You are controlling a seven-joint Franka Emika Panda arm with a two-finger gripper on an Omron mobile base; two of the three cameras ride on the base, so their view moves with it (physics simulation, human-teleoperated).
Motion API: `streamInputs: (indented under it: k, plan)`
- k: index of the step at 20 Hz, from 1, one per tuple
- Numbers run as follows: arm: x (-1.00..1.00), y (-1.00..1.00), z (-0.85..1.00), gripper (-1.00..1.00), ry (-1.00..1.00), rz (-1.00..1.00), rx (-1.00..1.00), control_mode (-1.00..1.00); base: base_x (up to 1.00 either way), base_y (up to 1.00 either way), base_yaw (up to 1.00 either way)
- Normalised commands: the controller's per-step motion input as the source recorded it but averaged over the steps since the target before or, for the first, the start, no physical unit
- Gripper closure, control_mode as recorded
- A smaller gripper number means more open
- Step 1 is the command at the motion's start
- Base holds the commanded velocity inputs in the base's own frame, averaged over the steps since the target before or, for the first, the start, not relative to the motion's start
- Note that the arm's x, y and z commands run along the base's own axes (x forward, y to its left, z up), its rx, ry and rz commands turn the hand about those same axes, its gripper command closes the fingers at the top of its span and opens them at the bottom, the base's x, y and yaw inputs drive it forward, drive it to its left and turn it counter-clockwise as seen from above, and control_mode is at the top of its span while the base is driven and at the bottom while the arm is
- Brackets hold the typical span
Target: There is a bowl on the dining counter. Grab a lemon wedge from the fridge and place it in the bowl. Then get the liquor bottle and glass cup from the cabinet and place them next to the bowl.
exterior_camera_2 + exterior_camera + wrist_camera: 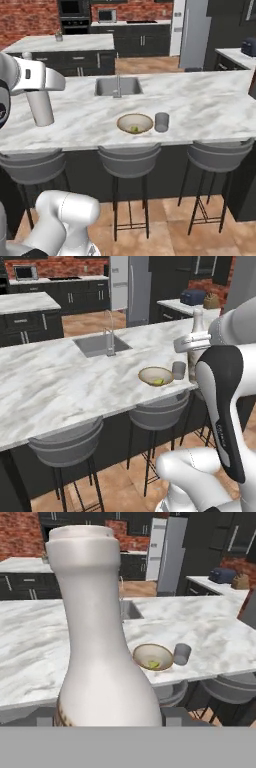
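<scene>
fingers clamped on my bottle (100, 642), held upright above the worktop (55, 381); bowl (155, 376) (lemon wedge (158, 381) inside) touches the cup (178, 370).

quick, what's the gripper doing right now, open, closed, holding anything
Gripper: closed on the white liquor bottle, carried upright above the dining counter.
</scene>
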Motion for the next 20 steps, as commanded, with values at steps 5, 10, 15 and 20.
streamInputs:
  k: [5,10,15,20]
  plan:
    - [0.00,0.00,0.00,1.00,0.00,0.00,0.00,1.00,0.73,-0.51,0.19]
    - [0.00,0.00,0.00,1.00,0.00,0.00,0.00,1.00,0.51,-0.15,0.27]
    - [0.05,0.00,-0.06,1.00,0.00,0.09,0.01,-1.00,0.24,-0.01,0.37]
    - [0.57,-0.21,-0.28,1.00,0.00,0.29,0.04,-1.00,0.00,0.00,0.00]
